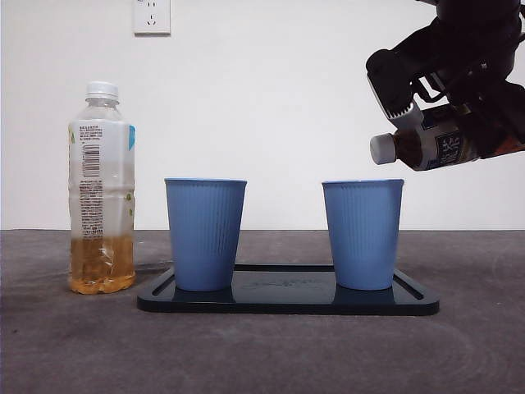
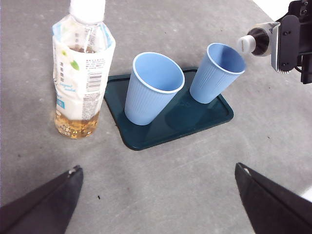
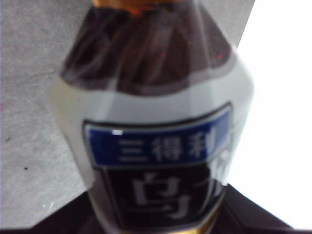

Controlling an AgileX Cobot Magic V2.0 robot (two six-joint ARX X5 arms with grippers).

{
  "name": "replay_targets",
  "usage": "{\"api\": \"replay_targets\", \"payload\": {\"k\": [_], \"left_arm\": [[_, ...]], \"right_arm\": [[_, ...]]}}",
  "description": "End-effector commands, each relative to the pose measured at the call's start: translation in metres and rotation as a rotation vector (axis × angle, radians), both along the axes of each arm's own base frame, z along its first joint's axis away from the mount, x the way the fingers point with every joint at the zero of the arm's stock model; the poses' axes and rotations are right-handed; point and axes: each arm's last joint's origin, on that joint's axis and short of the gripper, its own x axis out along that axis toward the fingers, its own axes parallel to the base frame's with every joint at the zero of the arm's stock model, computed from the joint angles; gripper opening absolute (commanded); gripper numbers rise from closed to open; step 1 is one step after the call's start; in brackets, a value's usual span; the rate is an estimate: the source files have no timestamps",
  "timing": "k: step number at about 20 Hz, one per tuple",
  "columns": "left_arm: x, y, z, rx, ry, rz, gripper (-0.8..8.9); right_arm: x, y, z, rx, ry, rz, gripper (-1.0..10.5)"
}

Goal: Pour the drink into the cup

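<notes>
The grey, matte bench (image 1: 66, 345) carries a dark rectangular plastic tray (image 1: 287, 300) with rounded corners and a glossy raised rim. Beside the tray stands an upright clear plastic bottle (image 1: 101, 189) with a white screw cap, a printed wrap label and amber liquid filling roughly its lowest quarter.

The right pincer (image 1: 459, 123) is clenched on a dark-labelled plastic drink bottle (image 1: 431, 146), held in the air and tipped almost horizontal. Its white cap is fitted and lies just above and beside the rim of one cup. The label is black and white with a blue band and pale characters; brown liquid shows at the neck in the right wrist view.

Two light blue, vertically ribbed tapered cups stand upright on the tray, well apart: the left cup (image 1: 205, 234) nearer the clear bottle, the right cup (image 1: 362, 234) beneath the tipped bottle.

The left pincer (image 2: 156, 204) is released, jaws wide apart, hovering above bare bench short of the tray.
</notes>
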Motion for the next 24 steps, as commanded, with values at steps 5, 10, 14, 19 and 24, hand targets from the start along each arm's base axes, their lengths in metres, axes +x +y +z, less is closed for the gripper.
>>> {"api": "replay_targets", "payload": {"k": [5,10,14,19,24], "left_arm": [[-0.001,0.0,0.006,0.003,-0.03,-0.013,5.0],[-0.001,0.0,0.006,0.003,-0.03,-0.013,5.0],[-0.001,0.0,0.006,0.003,-0.029,-0.013,5.0],[-0.001,0.0,0.006,0.003,-0.03,-0.013,5.0],[0.0,0.0,0.007,0.003,-0.032,-0.012,5.01]], "right_arm": [[0.004,0.005,0.011,0.0,-0.056,-0.007,1.2],[0.003,0.004,0.014,0.15,-0.124,-0.097,1.2],[-0.007,-0.004,0.032,0.467,-0.196,-0.155,1.2],[-0.025,-0.028,0.066,1.002,-0.254,-0.242,1.2],[-0.031,-0.056,0.082,1.42,-0.185,-0.24,1.2]]}}
